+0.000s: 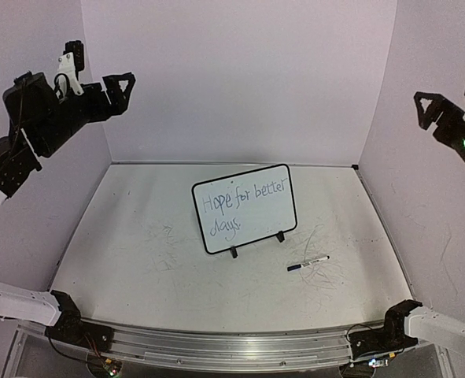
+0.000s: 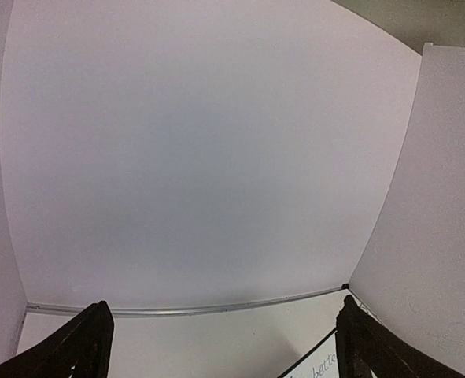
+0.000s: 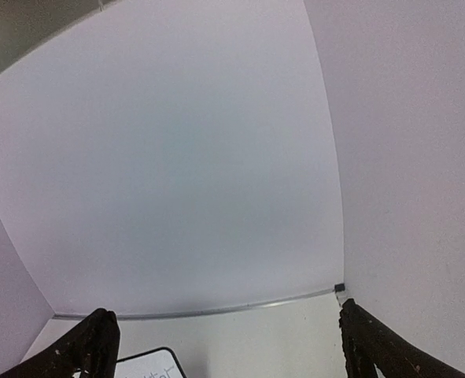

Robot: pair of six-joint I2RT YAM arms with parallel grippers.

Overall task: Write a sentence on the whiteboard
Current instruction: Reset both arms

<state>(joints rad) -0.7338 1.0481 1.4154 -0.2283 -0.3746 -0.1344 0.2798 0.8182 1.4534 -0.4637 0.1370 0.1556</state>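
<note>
Right at the near edge, both arm bases sit bolted to the metal rail, left base and right base at opposite corners of the table. Each arm swings out sideways off its base and then rears up high along its side wall, so neither one is anywhere near the tabletop.

A bit further in, a marker lies flat on the table, right of centre, just in front of the board and apart from it.

Then the whiteboard, standing on its two little black feet about mid-table, leaning back and rotated slightly. The sentence is on it in thin blue handwriting, "Hope for better" on top and "days" underneath.

Up high, the left gripper points inward toward the middle, fingers spread wide with nothing between them. The right gripper mirrors it from the other side, fingers spread wide too and empty. Both wrist cams mostly see the back wall, with only a corner of the board peeking in at the bottom.
</note>
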